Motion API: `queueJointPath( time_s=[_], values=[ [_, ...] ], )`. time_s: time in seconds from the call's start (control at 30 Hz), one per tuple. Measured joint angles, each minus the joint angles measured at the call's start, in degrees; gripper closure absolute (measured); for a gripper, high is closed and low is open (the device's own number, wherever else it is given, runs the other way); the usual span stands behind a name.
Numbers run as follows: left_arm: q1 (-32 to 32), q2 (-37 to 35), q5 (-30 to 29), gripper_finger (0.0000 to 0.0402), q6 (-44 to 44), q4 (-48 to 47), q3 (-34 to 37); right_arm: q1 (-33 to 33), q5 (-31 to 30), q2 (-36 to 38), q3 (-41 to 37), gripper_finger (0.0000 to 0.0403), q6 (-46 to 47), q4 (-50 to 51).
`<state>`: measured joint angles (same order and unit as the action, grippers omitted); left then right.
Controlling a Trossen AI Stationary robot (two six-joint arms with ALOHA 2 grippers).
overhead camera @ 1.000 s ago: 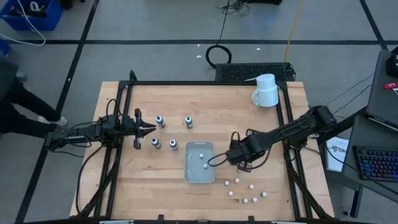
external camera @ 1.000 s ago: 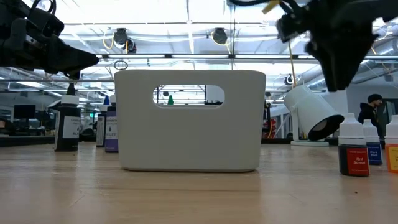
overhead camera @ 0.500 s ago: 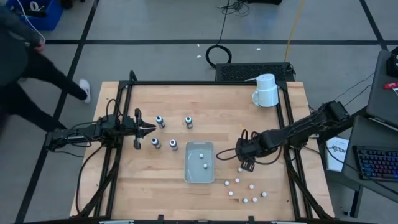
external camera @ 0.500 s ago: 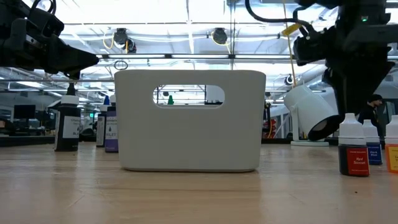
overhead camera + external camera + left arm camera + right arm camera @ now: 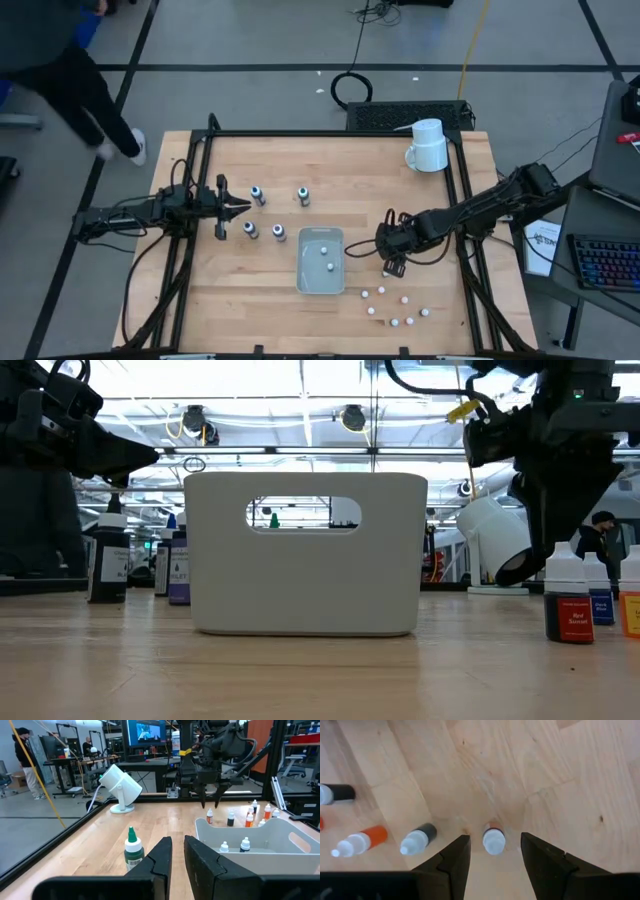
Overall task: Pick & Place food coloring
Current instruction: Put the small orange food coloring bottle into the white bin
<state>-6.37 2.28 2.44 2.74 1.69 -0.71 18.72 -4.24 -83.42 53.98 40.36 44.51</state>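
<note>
The food coloring shows as small bottles. Several dark-capped ones stand at the table's left. Two lie in the white bin, and several white-capped ones stand to its near right. My right gripper points down, open, over that group's far end. Its fingers stand either side of a white-capped, red-bodied bottle without touching it. My left gripper waits level at the left, slightly open and holding nothing, near a green-capped bottle.
A white lamp rests at the far right corner. A black frame rail runs along the table's right side, and another along the left. A dark bottle and an orange one lie close beside my right gripper's finger.
My right gripper has stayed near the bin's right rim, sunk lower and tipped to point more steeply down, ending over the white-capped bottles. A person has walked past beyond the table's far left corner.
</note>
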Motion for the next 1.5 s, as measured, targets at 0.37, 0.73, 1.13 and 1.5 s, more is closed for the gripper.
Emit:
queueJointPath(
  time_s=[0.37,0.73,1.13,1.5],
  values=[
    [0.0,0.0,0.0,0.0344,0.0,0.0,0.0,-1.4,2.7,-2.8,0.0,0.0236,-2.3,-0.2],
    [0.0,0.0,0.0,0.0344,0.0,0.0,0.0,-2.6,2.9,-3.9,0.0,0.0236,-4.0,0.0],
    [0.0,0.0,0.0,0.0344,0.0,0.0,0.0,-2.6,3.5,-4.1,0.0,0.0236,-3.5,0.7],
    [0.0,0.0,0.0,0.0344,0.0,0.0,0.0,-2.6,4.3,-4.1,0.0,0.0236,-3.1,0.5]
  ],
)
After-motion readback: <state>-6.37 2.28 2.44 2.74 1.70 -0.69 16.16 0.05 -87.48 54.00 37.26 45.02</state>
